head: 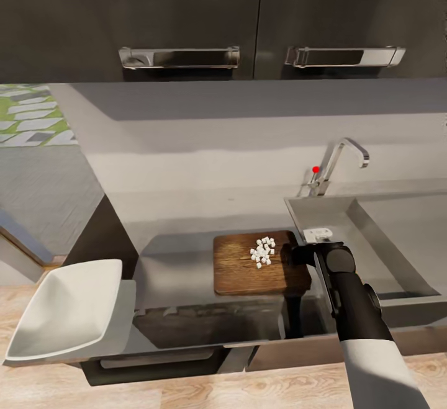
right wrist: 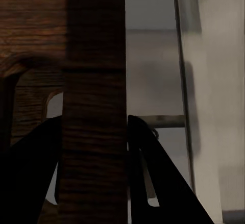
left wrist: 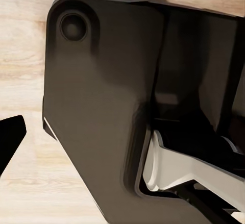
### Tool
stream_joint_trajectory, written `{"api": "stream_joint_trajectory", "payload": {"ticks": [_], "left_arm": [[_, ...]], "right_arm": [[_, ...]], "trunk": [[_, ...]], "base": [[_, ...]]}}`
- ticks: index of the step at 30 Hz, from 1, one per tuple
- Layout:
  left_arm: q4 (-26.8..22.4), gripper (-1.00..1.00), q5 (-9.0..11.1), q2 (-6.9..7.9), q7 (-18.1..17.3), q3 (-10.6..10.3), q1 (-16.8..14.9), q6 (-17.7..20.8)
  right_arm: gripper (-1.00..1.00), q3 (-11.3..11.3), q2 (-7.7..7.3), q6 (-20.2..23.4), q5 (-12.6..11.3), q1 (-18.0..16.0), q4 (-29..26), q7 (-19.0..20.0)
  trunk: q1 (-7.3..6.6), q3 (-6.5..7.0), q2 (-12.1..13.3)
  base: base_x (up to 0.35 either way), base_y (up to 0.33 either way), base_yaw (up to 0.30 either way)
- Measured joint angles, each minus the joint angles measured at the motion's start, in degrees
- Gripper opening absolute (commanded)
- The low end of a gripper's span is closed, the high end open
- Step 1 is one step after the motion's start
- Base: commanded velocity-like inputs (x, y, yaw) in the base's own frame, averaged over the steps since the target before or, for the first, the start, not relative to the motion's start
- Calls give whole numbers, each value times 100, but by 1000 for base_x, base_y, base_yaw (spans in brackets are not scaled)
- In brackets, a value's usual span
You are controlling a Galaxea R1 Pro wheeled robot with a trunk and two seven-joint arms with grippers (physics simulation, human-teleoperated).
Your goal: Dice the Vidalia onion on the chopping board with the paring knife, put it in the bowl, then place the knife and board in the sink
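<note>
Now my right tool (right wrist: 94, 178) pinches the chopping board's (head: 248, 266) right edge; the bowl (head: 68, 310) sits far off to its left, across the surface.

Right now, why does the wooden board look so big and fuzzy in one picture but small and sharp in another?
In the right wrist view the chopping board sits right against the camera, between the right hand's dark fingers, so its grain blurs and darkens. In the head view the board lies farther off, evenly lit and crisp, with white onion dice on it and a soft reflection in the countertop.
</note>
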Motion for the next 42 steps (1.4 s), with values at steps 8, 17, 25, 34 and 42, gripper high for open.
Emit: {"api": "stream_joint_trajectory", "payload": {"ticks": [8, 17, 25, 34, 42], "left_arm": [[0, 100, 0, 7, -1, 0, 0, -3], [0, 100, 0, 27, -1, 0, 0, 4], [0, 100, 0, 28, -1, 0, 0, 3], [0, 100, 0, 28, -1, 0, 0, 2], [0, 100, 0, 29, -1, 0, 0, 0]], "right_arm": [[-100, 0, 0, 0, -1, 0, -8, 0], [-100, 0, 0, 0, -7, 0, -9, 0], [-100, 0, 0, 0, -18, 0, -9, 0], [-100, -5, 0, 0, -27, -1, -9, 0], [-100, -8, 0, 0, -37, 0, -9, 0]], "trunk": [[0, 74, 0], [0, 157, 0], [0, 231, 0], [0, 315, 0], [0, 389, 1]], "base": [[0, 0, 0], [0, 0, 0], [0, 0, 0], [0, 0, 0], [0, 0, 0]]}}
